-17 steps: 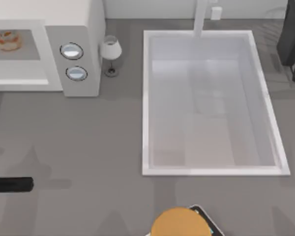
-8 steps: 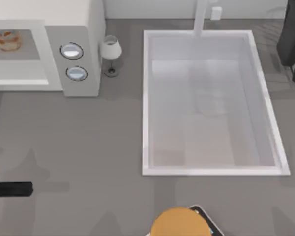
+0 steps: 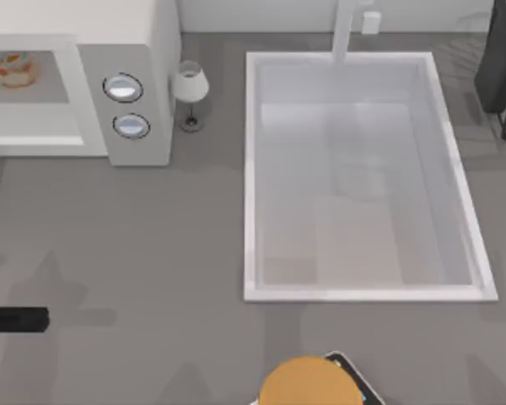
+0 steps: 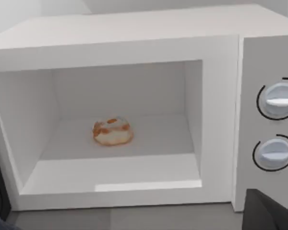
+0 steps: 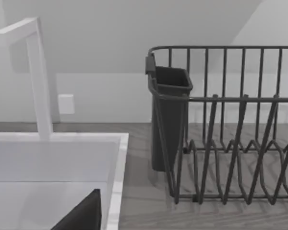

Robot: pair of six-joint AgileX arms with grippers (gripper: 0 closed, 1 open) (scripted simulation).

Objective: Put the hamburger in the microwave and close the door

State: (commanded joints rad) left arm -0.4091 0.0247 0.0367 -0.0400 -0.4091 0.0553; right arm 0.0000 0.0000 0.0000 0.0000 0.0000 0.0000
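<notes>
The hamburger [image 3: 14,69] [image 4: 112,132], a small cream-and-tan lump with orange spots, rests on the floor of the grey cavity of the microwave [image 3: 126,51] [image 4: 221,120] at the table's far left. The cavity stands open and the door's dark edge shows at the left of the microwave. My left gripper [image 3: 21,319] is at the left edge, well in front of the microwave and apart from it. One dark fingertip [image 4: 269,213] shows far off to the side, so the gripper is open and holds nothing. The dark utensil holder of the dish rack [image 5: 81,215] sits by the sink's far right corner.
A large white sink [image 3: 253,169] [image 5: 113,191] with a white faucet [image 3: 344,29] [image 5: 38,76] fills the middle. A wine glass [image 3: 188,89] stands beside the microwave's dials [image 3: 123,87]. A golden-brown dome [image 3: 308,384] lies at the near edge. A black dish rack [image 3: 502,67] [image 5: 221,124] stands far right.
My left gripper has drawn back a little toward the left edge and the near side. The hamburger stays put in the cavity.
</notes>
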